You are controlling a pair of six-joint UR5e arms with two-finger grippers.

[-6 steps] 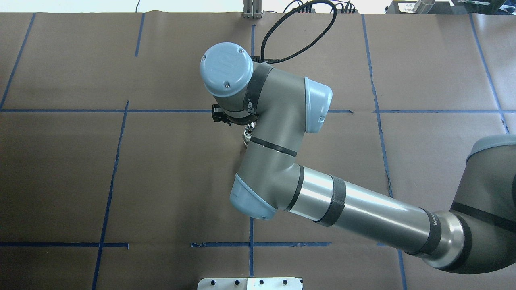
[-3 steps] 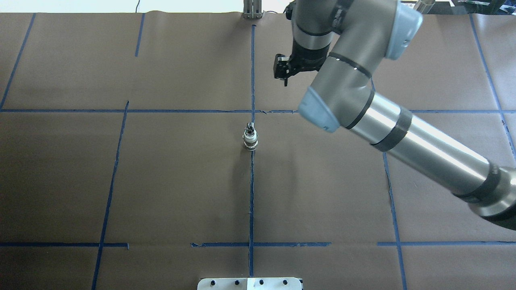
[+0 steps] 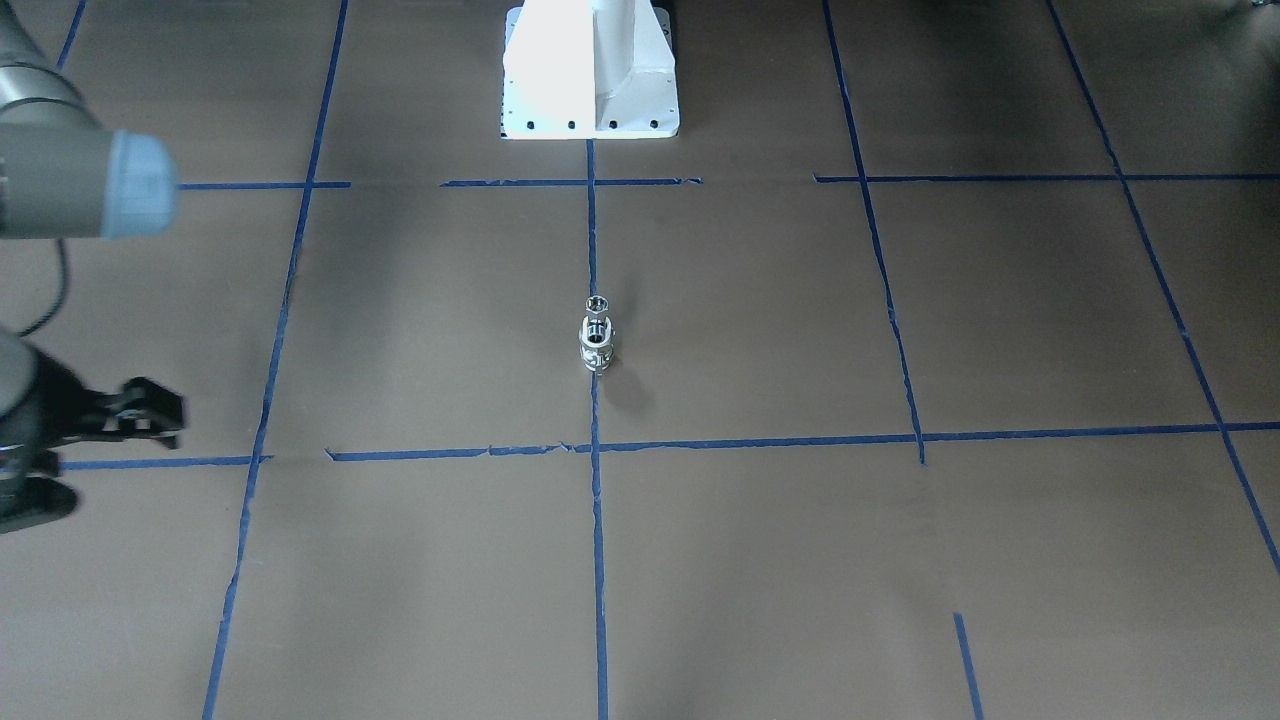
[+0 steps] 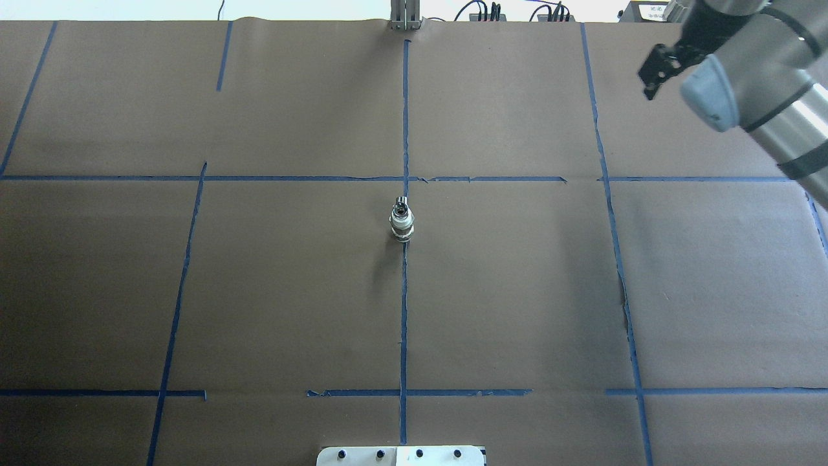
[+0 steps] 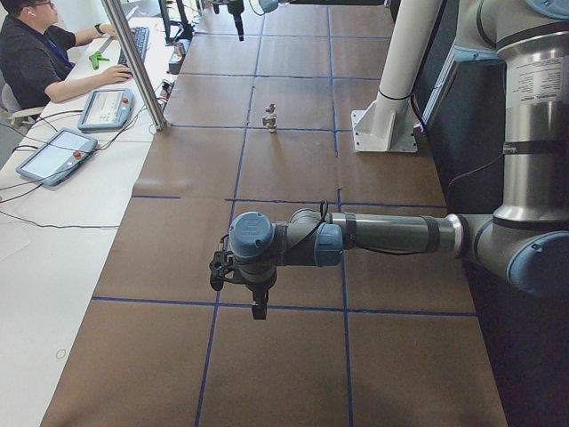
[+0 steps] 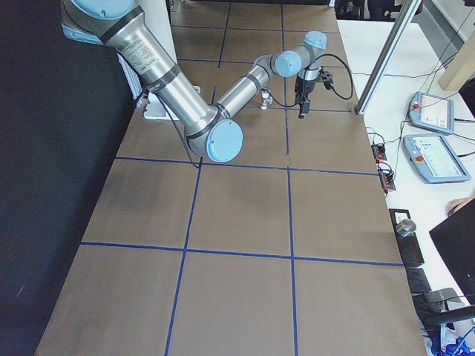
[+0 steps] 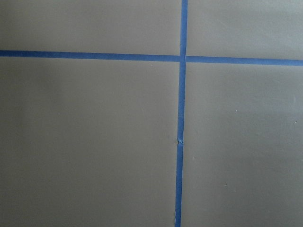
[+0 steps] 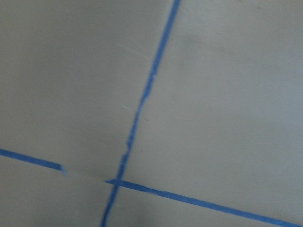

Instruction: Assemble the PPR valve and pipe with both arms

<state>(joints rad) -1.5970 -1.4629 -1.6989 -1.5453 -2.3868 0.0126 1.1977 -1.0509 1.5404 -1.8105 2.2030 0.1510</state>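
Note:
The PPR valve (image 4: 402, 228) stands upright at the table's middle on a blue tape line, with the chrome pipe (image 4: 402, 209) on top of it as one small piece. It also shows in the front view (image 3: 596, 348), the left view (image 5: 271, 116) and the right view (image 6: 263, 99). My right gripper (image 4: 652, 72) is empty, looks open and hangs high at the far right, well away from the piece; it also shows in the front view (image 3: 165, 415). My left gripper (image 5: 256, 307) shows only in the left view, high over bare table; I cannot tell its state.
The white pedestal base (image 3: 590, 70) stands at the table's robot side. Brown paper with blue tape lines (image 4: 404, 323) covers the table. An operator (image 5: 40, 58) sits by tablets and a metal post (image 5: 133, 62) on the far side.
My right arm has swung up and away from over the joined piece toward the far right. The piece stands uncovered and has not moved.

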